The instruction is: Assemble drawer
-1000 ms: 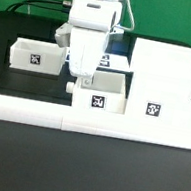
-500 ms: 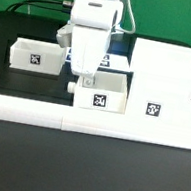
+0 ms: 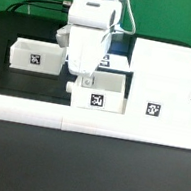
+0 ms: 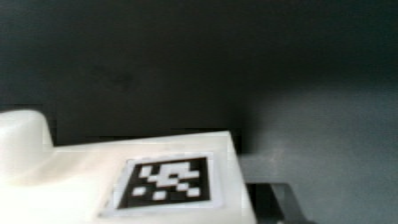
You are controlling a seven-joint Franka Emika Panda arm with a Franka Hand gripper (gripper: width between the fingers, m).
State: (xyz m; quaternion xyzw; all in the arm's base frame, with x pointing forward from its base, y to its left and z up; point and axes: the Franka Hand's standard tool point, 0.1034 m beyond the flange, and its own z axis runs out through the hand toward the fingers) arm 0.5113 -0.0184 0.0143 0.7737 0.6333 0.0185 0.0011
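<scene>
The drawer's tall white shell (image 3: 161, 83) stands at the exterior view's right with a tag on its front. A small open-top tray (image 3: 100, 92) sits beside it in the middle, and a second tray (image 3: 37, 55) is at the left. My gripper (image 3: 83, 78) is low over the middle tray's left wall, by its knob. In the wrist view the tray's tagged face (image 4: 169, 182) and its knob (image 4: 20, 140) fill the lower part, blurred. One dark finger (image 4: 270, 203) presses against the tray's edge; the other is hidden. The gripper is shut on this tray.
A long low white border rail (image 3: 90, 116) runs along the front of the black table. The marker board (image 3: 112, 59) lies behind the arm, mostly hidden. The left tray stands a short gap away from my gripper.
Almost nothing has moved. The gripper sits at the same height as before, and the middle tray stays in the same place.
</scene>
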